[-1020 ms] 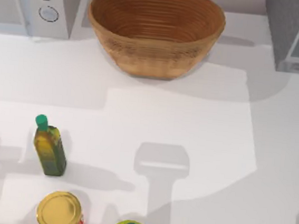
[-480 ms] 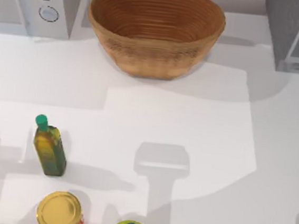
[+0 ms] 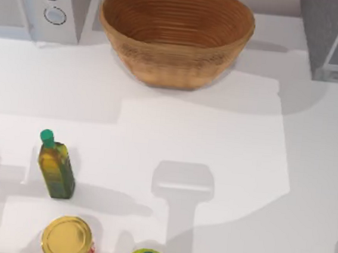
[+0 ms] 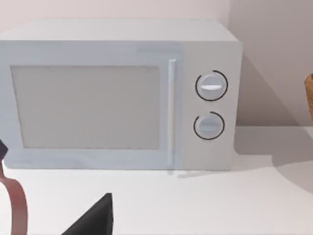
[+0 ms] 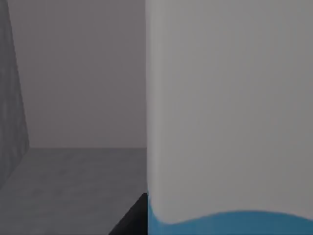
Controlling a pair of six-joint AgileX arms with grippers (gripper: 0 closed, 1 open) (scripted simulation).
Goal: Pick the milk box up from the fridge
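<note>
Right wrist camera sits close against the milk box inside the fridge, at the bench's far right. It looks light, smooth and crushable, so grip its flat sides mid-height, gently. I can't tell how either arm's jaws stand.

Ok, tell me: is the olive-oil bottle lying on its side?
No. The olive-oil bottle stands upright on the table, green cap on top.
</note>
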